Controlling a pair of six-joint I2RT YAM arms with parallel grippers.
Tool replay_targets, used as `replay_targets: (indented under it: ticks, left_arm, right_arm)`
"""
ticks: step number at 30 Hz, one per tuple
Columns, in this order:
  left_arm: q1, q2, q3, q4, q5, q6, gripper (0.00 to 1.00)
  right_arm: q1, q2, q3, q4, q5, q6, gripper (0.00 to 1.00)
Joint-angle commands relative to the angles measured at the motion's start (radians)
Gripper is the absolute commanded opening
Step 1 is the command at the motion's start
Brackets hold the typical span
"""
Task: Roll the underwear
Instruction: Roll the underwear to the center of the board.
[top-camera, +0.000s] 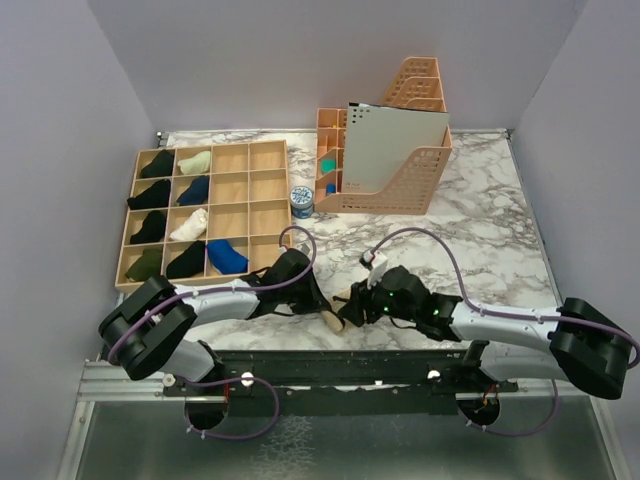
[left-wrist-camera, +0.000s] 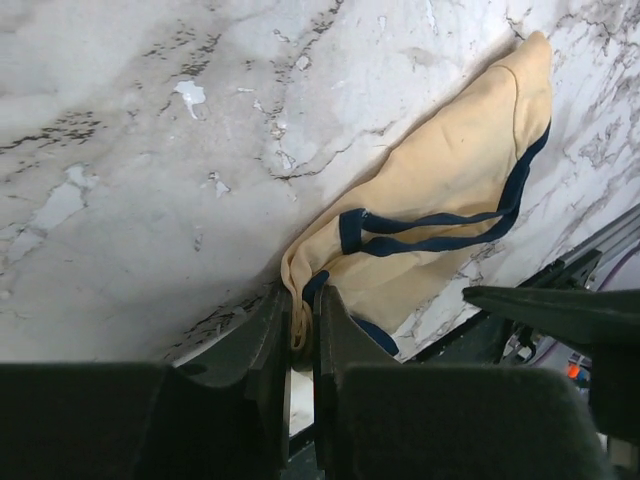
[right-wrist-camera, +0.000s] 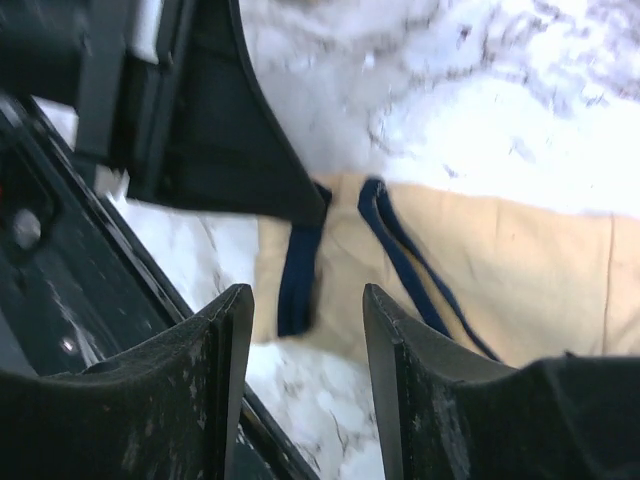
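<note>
Marble table (top-camera: 480, 230), white with grey lines, is seen under both arms, and plain grey walls (top-camera: 300, 60) are seen around it. The underwear (left-wrist-camera: 450, 200), pale yellow with dark blue bands, is laid out long on the table close to the near edge, between the two claws. One end of it is pinched by the left gripper (left-wrist-camera: 302, 310). Its fingers (left-wrist-camera: 268, 345) are pressed almost together with a bit of cloth caught between them. The right gripper (right-wrist-camera: 305, 295) is about half open just above the cloth, and nothing is held in it.

The roll seems to be only at its start. For a good roll, the pinched end should be turned over itself slowly and pulled snug, so that no loose loop is made. The other end should be pressed down by the right claw, so that the cloth is not dragged along the table. Care is needed near the table edge, where the cloth could be pulled off.

Both arms are stretched low and bent inward, so the two claws are set close together near the middle. The left wrist is tipped down to the table. A wooden tray (top-camera: 265, 165) with rolled cloths in it is seen well apart, at the back left.
</note>
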Motion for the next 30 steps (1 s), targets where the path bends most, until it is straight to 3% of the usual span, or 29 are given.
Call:
replay_targets:
  ticks: [1, 9, 20, 23, 26, 28, 30]
  left_arm:
    - [0.001, -0.019, -0.002, -0.110, -0.077, -0.020, 0.00]
    - [0.004, -0.012, 0.008, -0.110, -0.063, -0.059, 0.00]
    - [0.006, -0.027, 0.020, -0.131, -0.054, -0.073, 0.00]
    - [0.007, -0.027, 0.021, -0.134, -0.052, -0.075, 0.00]
    - [0.007, -0.034, 0.022, -0.139, -0.054, -0.078, 0.00]
    - [0.007, -0.047, 0.018, -0.140, -0.055, -0.085, 0.00]
    - [0.009, -0.072, 0.009, -0.140, -0.065, -0.094, 0.14]
  right_arm:
    - [0.081, -0.012, 0.055, -0.239, 0.106, -0.123, 0.50]
    - [0.280, 0.168, 0.224, -0.301, 0.347, -0.177, 0.48]
    - [0.360, 0.362, 0.331, -0.372, 0.498, -0.225, 0.46]
    - [0.369, 0.377, 0.327, -0.363, 0.510, -0.225, 0.36]
    - [0.382, 0.384, 0.323, -0.371, 0.534, -0.198, 0.17]
    - [0.384, 0.379, 0.309, -0.360, 0.537, -0.176, 0.09]
    - [0.384, 0.361, 0.279, -0.326, 0.526, -0.138, 0.05]
